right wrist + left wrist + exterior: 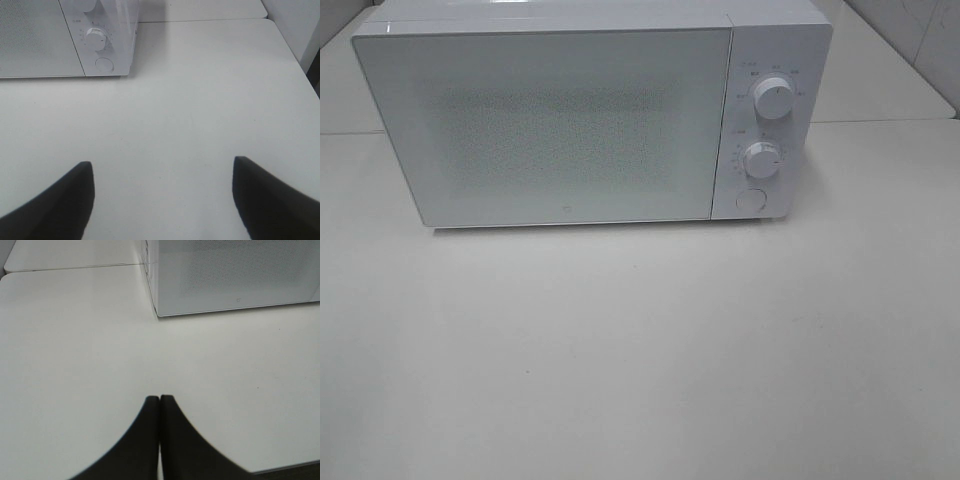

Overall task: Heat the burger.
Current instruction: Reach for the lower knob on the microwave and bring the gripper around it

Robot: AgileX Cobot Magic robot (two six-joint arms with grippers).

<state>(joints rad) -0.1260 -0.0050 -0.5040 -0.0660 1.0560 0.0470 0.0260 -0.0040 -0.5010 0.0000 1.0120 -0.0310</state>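
Observation:
The burger is not in view in any frame. A white microwave (pixel 570 120) stands at the back of the white table with its door shut; two knobs (pixel 775 98) and a round button (pixel 750 201) are on its right panel. It also shows in the left wrist view (pixel 235 275) and the right wrist view (pixel 65 40). My left gripper (pixel 160 399) is shut and empty above the table, in front of the microwave's left corner. My right gripper (pixel 162 167) is open and empty above the table, in front of the control panel. Neither gripper shows in the exterior high view.
The white table (pixel 640 350) stretches in front of the microwave. A seam joins it to another table behind (pixel 880 122). The table's right edge shows in the right wrist view (pixel 295 60), with a wall beyond.

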